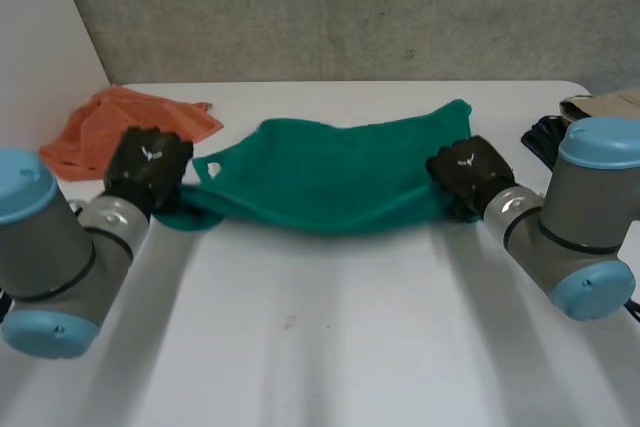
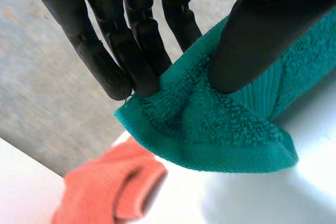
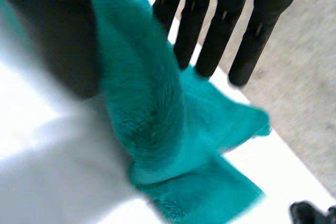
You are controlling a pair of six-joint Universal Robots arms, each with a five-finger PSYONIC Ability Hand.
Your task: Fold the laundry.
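Green towel (image 1: 330,182) stretched btwn hands, L hand (image 1: 148,165) pinching one corner, R hand (image 1: 468,175) pinching other end, orange cloth (image 1: 110,125) beside.

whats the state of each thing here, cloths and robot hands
towel, stretched out, pinched at both ends
left robot hand, shut, thumb and fingers pinching a towel corner
right robot hand, shut, the towel's other end between thumb and fingers
orange cloth, crumpled, lying loose on the table
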